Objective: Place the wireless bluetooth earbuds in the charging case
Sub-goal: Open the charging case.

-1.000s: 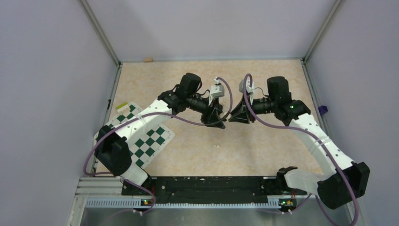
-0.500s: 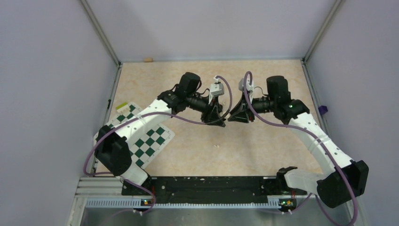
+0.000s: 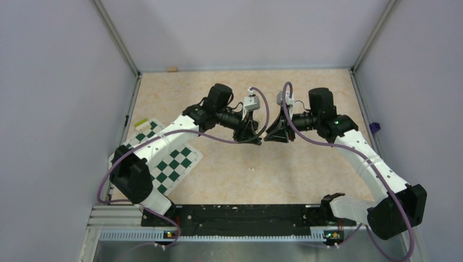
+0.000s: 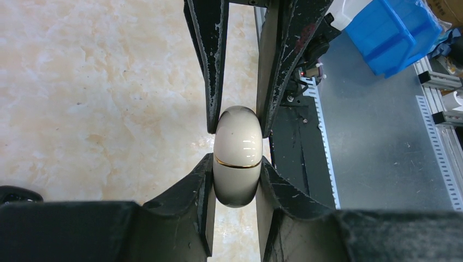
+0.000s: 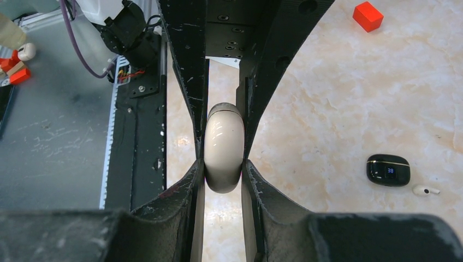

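Observation:
The charging case (image 4: 236, 158) is cream-white with a thin gold seam, and it is closed. Both grippers hold it in the air above the table's middle. My left gripper (image 4: 236, 166) is shut on its lower half. My right gripper (image 5: 223, 164) is shut on the other end (image 5: 224, 144). In the top view the two grippers meet tip to tip, left (image 3: 254, 137) and right (image 3: 268, 136), and hide the case. A glossy black rounded piece (image 5: 388, 170) with a gold rim and a small lit display lies on the table. It is another charging case, not an earbud.
A tiny white piece (image 5: 426, 190) lies beside the black piece. A small red block (image 5: 367, 16) sits further off. A white crumb (image 3: 252, 168) lies on the beige table. The chequered mat (image 3: 164, 158) lies at the left under my left arm. The black base rail (image 3: 240, 215) runs along the near edge.
Both grippers, now joined on the case, have hardly moved. Nothing was let go, but my left gripper has just closed on the case.

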Controlling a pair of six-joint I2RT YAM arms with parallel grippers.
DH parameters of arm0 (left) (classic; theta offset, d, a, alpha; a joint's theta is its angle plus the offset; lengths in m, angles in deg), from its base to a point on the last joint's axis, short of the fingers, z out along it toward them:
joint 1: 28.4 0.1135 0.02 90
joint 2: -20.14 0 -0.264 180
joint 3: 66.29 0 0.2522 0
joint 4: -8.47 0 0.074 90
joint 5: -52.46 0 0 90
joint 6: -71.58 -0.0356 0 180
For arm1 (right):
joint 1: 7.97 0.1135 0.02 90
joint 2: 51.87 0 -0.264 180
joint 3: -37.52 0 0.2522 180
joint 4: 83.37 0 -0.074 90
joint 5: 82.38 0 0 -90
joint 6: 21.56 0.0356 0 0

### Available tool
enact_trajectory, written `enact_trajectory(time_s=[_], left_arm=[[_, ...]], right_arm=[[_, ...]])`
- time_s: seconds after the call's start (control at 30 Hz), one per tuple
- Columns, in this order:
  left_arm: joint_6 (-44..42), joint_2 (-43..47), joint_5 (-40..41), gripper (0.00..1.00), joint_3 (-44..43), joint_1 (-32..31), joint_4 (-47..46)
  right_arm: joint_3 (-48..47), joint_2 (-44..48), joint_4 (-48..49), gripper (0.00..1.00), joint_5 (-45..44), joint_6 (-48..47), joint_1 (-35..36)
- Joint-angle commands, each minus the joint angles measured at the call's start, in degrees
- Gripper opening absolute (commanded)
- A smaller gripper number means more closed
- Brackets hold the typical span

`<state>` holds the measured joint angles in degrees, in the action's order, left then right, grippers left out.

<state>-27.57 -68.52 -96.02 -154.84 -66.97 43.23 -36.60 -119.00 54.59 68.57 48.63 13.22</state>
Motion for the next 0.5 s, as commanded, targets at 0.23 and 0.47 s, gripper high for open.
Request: enact_trajectory(time_s=[0.23,0.47], left_arm=[[-1.47,0.88,-5.27,0.05,-0.78,-0.59,-2.91],[-1.70,1.26,-6.02,0.00,-0.82,-0.56,-2.62]], right_arm=[[0.03,-0.03,1.70,0.28,-4.62,-2.20,-1.35],[-0.47,1.00,1.08,0.39,-5.33,-2.79,-2.96]])
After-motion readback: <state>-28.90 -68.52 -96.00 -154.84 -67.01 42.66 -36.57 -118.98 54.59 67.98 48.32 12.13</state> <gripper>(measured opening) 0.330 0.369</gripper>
